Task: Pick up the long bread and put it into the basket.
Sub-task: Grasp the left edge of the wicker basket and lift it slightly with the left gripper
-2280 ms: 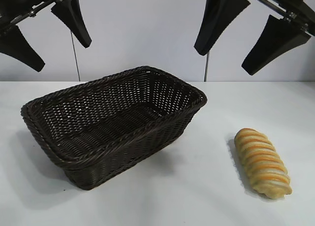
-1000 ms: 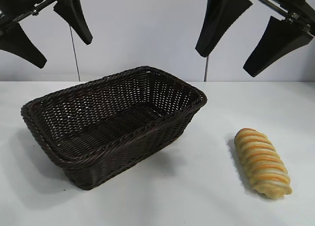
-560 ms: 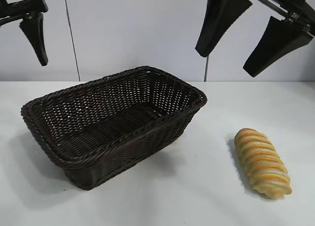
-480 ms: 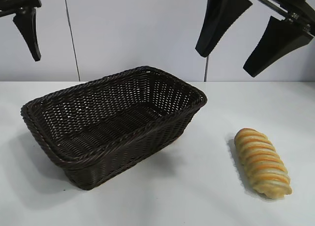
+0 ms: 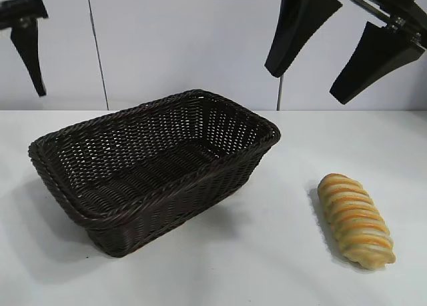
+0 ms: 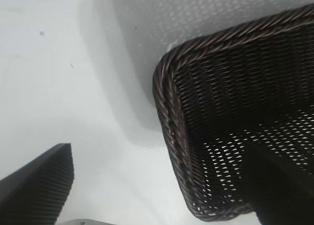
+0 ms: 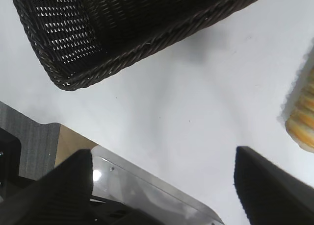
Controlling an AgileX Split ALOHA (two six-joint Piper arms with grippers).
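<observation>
The long bread (image 5: 355,219), pale tan with orange-brown stripes, lies on the white table to the right of the basket (image 5: 173,206); its end shows at an edge of the right wrist view (image 7: 304,117). The dark woven basket is empty. High above the gap between basket and bread, my right gripper (image 5: 305,85) hangs open, nothing between its fingers (image 7: 163,151). My left gripper (image 6: 161,149) is open too, high over the basket's left corner (image 6: 169,112); only one of its fingers (image 5: 28,49) shows in the exterior view, at the far left.
A white wall with vertical seams stands behind the table. In the right wrist view, the table's edge and a shiny plate (image 7: 147,186) show at the bottom, near my fingers.
My left gripper has swung out to the left and turned, so only one finger stays in the exterior view. The right gripper, bread and basket have not moved.
</observation>
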